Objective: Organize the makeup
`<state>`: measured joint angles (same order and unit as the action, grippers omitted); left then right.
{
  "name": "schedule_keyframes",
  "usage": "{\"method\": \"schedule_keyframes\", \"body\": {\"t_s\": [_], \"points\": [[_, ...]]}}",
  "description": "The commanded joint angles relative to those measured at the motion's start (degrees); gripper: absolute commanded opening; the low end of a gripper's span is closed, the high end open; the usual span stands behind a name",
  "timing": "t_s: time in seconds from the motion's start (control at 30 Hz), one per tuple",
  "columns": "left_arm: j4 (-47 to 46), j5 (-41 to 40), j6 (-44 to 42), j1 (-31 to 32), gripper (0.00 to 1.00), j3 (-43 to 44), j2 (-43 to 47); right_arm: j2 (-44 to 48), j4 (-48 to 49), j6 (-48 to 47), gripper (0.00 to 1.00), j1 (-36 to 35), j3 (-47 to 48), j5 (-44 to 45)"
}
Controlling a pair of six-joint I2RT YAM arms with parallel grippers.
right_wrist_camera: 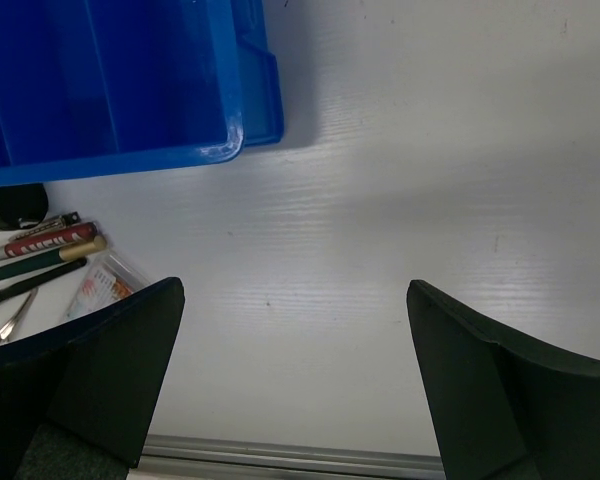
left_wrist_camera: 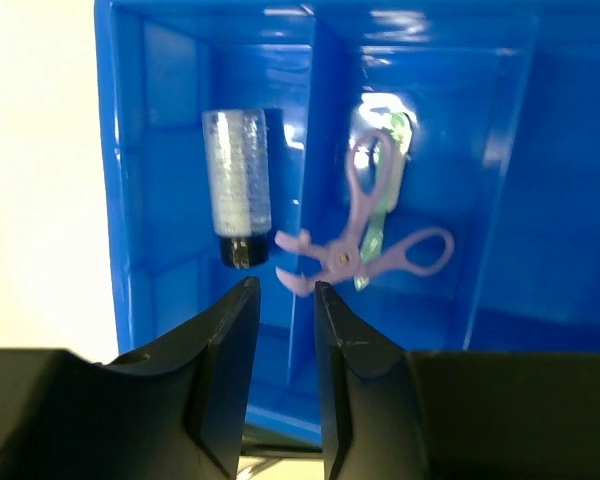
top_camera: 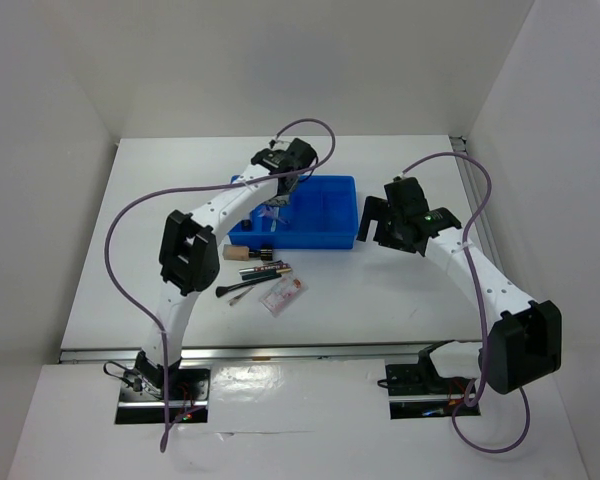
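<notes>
Broadly, the white table (top_camera: 380,290) carries the blue divided tray (top_camera: 310,241) toward its far side, with both arms reaching in from the near edge. The right gripper (right_wrist_camera: 295,330) hangs over bare table just beside the tray's right end, its jaws spread wide and nothing between them. The left gripper (left_wrist_camera: 285,290) hovers over the tray's left part, its jaws drawn to a narrow gap and holding nothing.

Some makeup lies inside the tray. A clear glittery tube (left_wrist_camera: 238,200) with a black cap sits in the leftmost compartment, and a lilac scissor-shaped piece (left_wrist_camera: 342,258) lies in the next, across something pale green.

The rest lies loose on the table in front of the tray's left end: a flat pinkish packet (top_camera: 283,295), slim dark pencils (top_camera: 265,269), a black-tipped brush (top_camera: 235,290), a short tan stub (top_camera: 234,254), and possibly a thin metal tool (right_wrist_camera: 10,318), too small to tell.
</notes>
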<state>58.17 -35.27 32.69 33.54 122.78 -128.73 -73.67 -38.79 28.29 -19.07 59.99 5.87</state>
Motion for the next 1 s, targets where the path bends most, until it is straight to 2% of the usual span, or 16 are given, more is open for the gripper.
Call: {"method": "schedule_keyframes", "body": {"t_s": [0.0, 0.03, 0.2, 0.27, 0.3, 0.37, 0.43, 0.53, 0.67, 0.8, 0.97], "points": [[-1.65, 1.16, -1.84, 1.61, 0.42, -0.87, 6.82, -0.16, -0.94, 0.71, 1.00, 0.35, 1.54, -0.51], [-2.27, 1.16, -2.36, 1.62, 0.42, -1.75, 7.34, -0.16, -0.94, 0.71, 1.00, 0.35, 1.54, -0.51], [-2.27, 0.12, -2.36, 2.14, 0.26, -2.28, 8.49, -0.16, -0.94, 1.24, 1.00, 0.35, 1.01, -1.03], [-2.27, -0.41, -2.36, 2.14, 0.27, -2.28, 7.88, -0.16, -0.94, 1.24, 1.00, 0.35, 1.01, -1.03], [-1.75, -0.94, -2.36, 2.14, 0.30, -1.76, 7.18, -0.16, -0.94, 1.24, 1.00, 0.35, 1.01, -1.03], [-0.52, -0.94, -1.49, 1.62, 0.52, -0.61, 4.46, 0.37, -0.94, 1.24, 1.00, 0.35, 1.01, -1.03], [0.36, -0.07, -0.79, 0.57, 0.68, 0.09, 2.88, 0.37, -0.94, 1.24, 1.00, 0.35, 0.49, -1.03], [-1.04, 1.77, -0.08, 0.03, 0.70, -0.78, 1.73, 0.37, -1.47, 1.24, 1.00, 0.35, 0.48, -1.03], [-2.19, 1.78, 0.45, -0.49, 0.59, -1.84, 1.03, 0.90, -1.47, 1.24, 1.00, 0.35, 0.48, -0.51], [-3.59, 1.78, 0.45, -1.63, 0.52, -1.84, 0.41, 0.90, -1.47, 1.24, 1.00, 0.35, 0.48, -0.51], [-3.59, 3.09, 1.15, -2.69, 0.35, -0.70, -0.74, 0.90, -1.47, 1.24, 1.00, 0.35, 0.48, -0.51]]}}
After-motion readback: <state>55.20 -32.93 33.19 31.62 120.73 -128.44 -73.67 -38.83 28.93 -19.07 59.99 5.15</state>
